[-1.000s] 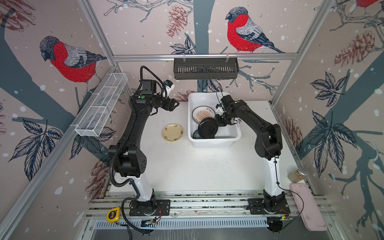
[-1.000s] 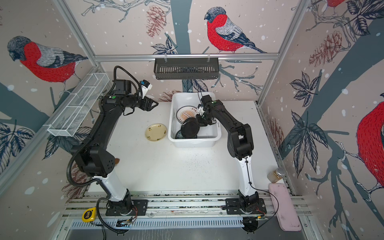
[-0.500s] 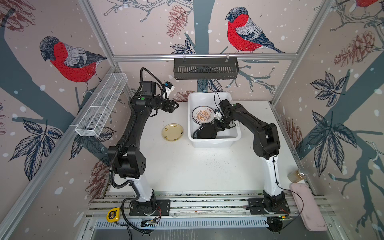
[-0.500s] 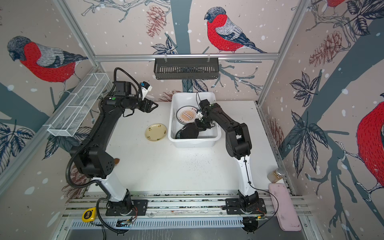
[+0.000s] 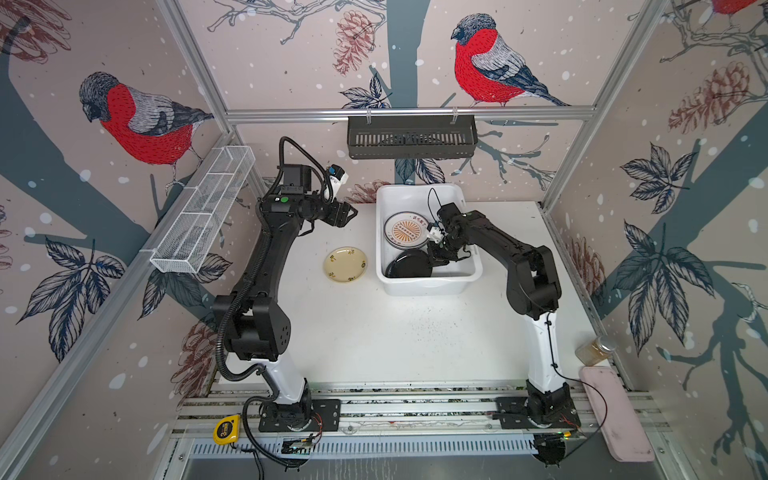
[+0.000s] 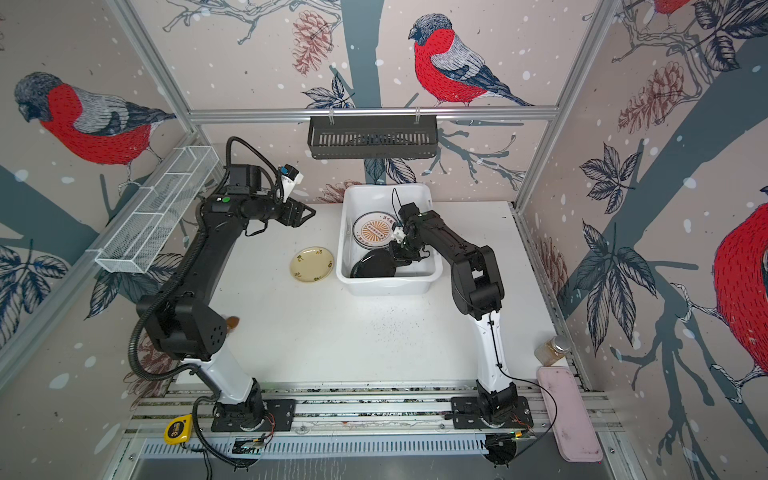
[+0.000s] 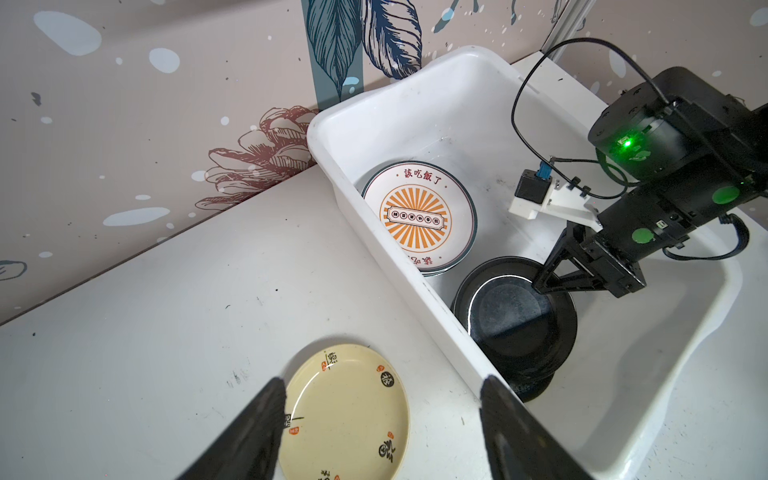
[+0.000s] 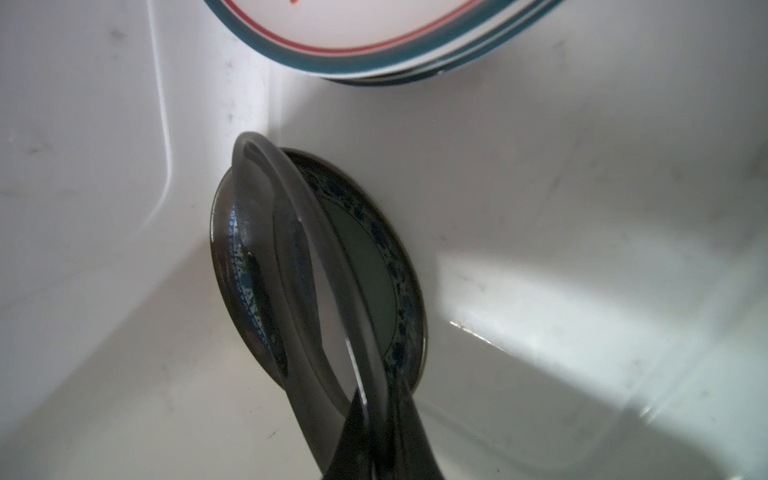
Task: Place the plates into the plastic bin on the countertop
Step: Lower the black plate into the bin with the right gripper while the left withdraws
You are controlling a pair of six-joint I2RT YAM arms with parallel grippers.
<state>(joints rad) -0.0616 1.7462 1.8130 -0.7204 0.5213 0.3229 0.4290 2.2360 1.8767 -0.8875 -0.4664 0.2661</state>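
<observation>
The plastic bin [image 5: 430, 286] stands at the back of the countertop [image 5: 395, 332]. Inside it my right gripper [image 5: 436, 259] is shut on the rim of a black plate [image 5: 407, 264]. The right wrist view shows this black plate [image 8: 291, 249] tilted over a teal patterned plate [image 8: 365, 266] in the bin's corner. Further back in the bin lie stacked plates with an orange sunburst plate [image 5: 405, 230] on top. A pale yellow plate [image 5: 345, 264] lies on the countertop left of the bin. My left gripper [image 7: 383, 382] hangs open and empty above that pale yellow plate [image 7: 345, 415].
A black slotted rack [image 5: 411, 137] hangs on the back rail above the bin. A white wire-mesh basket [image 5: 203, 216] runs along the left wall. At the front right stand a jar [image 5: 594, 351] and a pink pad [image 5: 615, 411].
My right gripper has lowered the black plate from nearly upright to a low tilt in the bin's near left corner, uncovering the sunburst plate. The left arm has barely moved.
</observation>
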